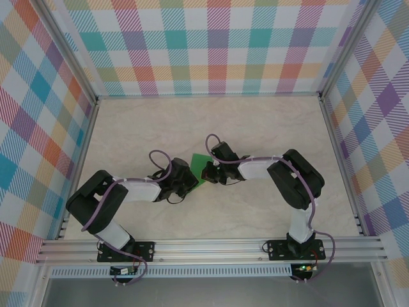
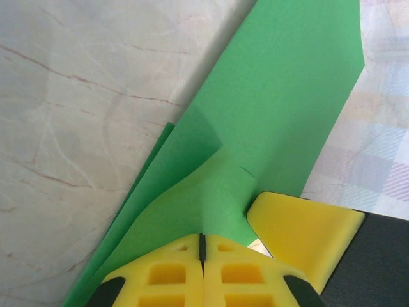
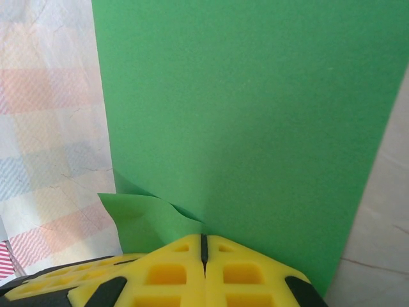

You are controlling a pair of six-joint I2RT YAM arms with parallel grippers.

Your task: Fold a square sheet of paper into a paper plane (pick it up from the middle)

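Left wrist — green paper (image 2: pixel 281 109) creased, layered, left pincer (image 2: pixel 202 242), right pincer (image 3: pixel 203 242) closed on it

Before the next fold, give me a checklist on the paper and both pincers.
1. Left pincer shut on the green paper: ok.
2. Right pincer shut on the same paper: ok.
3. Pincers gripping side by side: ok, in the left wrist view a yellow finger of the right one sits beside the left.
4. Paper folded into layers: ok, a lower layer's edge shows.
5. Paper smooth at the grip: not ok, it buckles beside the right pincer.
6. Layer edges aligned: cannot tell.
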